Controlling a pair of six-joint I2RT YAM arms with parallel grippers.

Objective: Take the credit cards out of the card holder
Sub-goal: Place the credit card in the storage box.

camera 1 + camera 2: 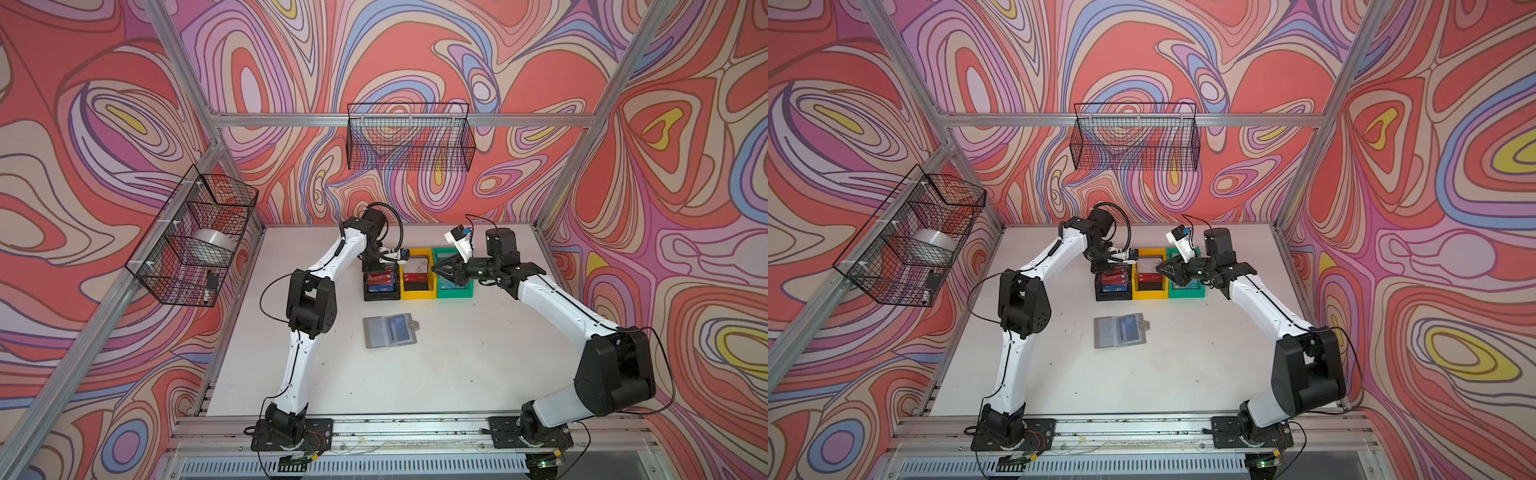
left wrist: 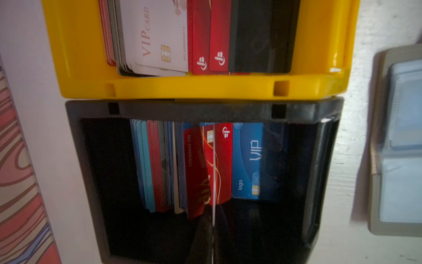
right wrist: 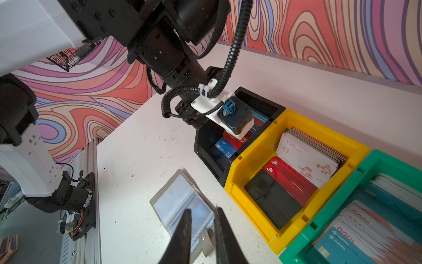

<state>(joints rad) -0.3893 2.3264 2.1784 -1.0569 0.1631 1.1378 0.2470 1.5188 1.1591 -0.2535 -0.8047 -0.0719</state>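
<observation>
The grey card holder [image 1: 390, 330] [image 1: 1120, 330] lies open on the white table, its snap tab to the right. It also shows in the wrist views as card holder [image 2: 397, 141] [image 3: 182, 203]. My left gripper [image 1: 376, 272] [image 2: 213, 210] hangs in the black bin [image 1: 382, 296], shut on a thin card seen edge-on. Red and blue credit cards [image 2: 249, 160] stand in that bin. My right gripper [image 1: 434, 269] [image 3: 202, 211] hovers over the yellow bin's right wall. Its jaws are a little apart with nothing between them.
A yellow bin [image 1: 417, 294] and a green bin [image 1: 455, 294], both with cards, adjoin the black bin at the table's back. Wire baskets hang on the left wall [image 1: 195, 232] and the back wall [image 1: 409, 137]. The left arm's elbow [image 1: 309, 303] stands left of the holder.
</observation>
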